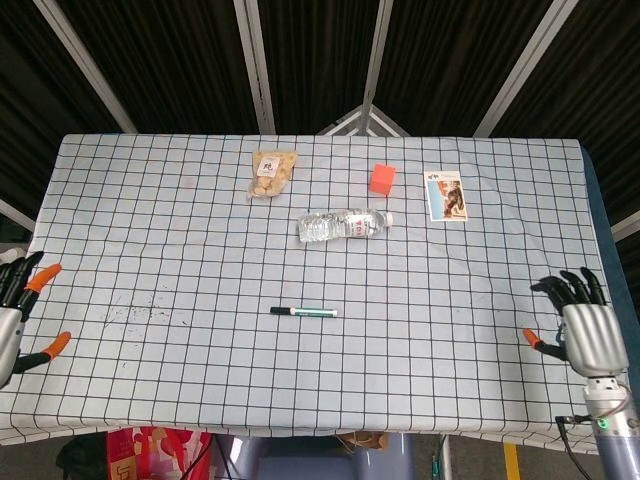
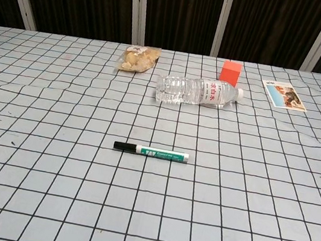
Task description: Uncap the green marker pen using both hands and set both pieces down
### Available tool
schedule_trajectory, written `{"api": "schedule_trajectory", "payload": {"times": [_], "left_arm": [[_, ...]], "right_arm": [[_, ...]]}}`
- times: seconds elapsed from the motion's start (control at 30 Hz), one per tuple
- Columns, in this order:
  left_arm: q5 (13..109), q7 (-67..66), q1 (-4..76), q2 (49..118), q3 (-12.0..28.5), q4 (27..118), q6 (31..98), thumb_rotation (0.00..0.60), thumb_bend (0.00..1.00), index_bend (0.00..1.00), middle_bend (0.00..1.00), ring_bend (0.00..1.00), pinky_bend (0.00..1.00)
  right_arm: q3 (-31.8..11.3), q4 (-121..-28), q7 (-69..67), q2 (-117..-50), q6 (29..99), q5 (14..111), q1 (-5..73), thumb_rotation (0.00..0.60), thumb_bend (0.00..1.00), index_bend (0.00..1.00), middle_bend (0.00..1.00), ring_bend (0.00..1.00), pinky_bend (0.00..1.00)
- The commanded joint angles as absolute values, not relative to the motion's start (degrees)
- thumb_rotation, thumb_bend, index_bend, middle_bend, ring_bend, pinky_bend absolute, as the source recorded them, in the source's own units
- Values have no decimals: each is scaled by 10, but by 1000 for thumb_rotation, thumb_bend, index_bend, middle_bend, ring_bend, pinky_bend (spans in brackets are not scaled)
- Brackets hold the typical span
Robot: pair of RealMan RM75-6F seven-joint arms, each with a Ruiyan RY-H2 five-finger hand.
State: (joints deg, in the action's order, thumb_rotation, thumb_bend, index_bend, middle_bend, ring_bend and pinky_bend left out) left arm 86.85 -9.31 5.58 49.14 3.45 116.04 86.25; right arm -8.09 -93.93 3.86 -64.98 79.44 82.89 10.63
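Now the right metal hand [image 1: 582, 330] hovers at the table's right edge, fingers spread, holding nothing; the left hand [image 1: 14, 325], partly cropped, shows splayed fingertips too. Between them, well apart from both, lies the capped white-and-green marker pen [image 1: 303, 312].

The green marker pen [image 1: 303, 312] lies alone on the checked cloth of the table [image 1: 150, 400], with open cloth on every side of it. The left robot hand [image 1: 12, 318] at the left edge and the right robot hand [image 1: 580, 325] at the right edge each have bare cloth between them and the pen. Beyond the pen lies a water bottle [image 1: 344, 224] on its side; farther back are a snack bag [image 1: 272, 173], an orange block [image 1: 382, 178] and a card [image 1: 446, 194], all well apart from the pen.
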Motion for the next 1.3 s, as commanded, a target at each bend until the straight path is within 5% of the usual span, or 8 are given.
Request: {"api": "schedule_trajectory", "payload": {"times": [0.03, 0.53, 1.3], "left_arm": [[867, -94, 55, 489, 35, 1160, 863, 600, 335, 143, 3, 0, 0], [846, -88, 65, 500, 40, 1136, 847, 600, 335, 143, 3, 0, 0], [837, -113, 72, 500, 46, 1153, 842, 600, 335, 143, 3, 0, 0]], "right_arm": [[-115, -982, 108, -681, 739, 794, 163, 600, 222, 338, 298, 162, 61], [-159, -1053, 300, -790, 644, 633, 295, 600, 222, 358, 329, 162, 49], [-138, -1004, 384, -964, 671, 568, 372, 600, 273, 365, 351, 162, 48]]}}
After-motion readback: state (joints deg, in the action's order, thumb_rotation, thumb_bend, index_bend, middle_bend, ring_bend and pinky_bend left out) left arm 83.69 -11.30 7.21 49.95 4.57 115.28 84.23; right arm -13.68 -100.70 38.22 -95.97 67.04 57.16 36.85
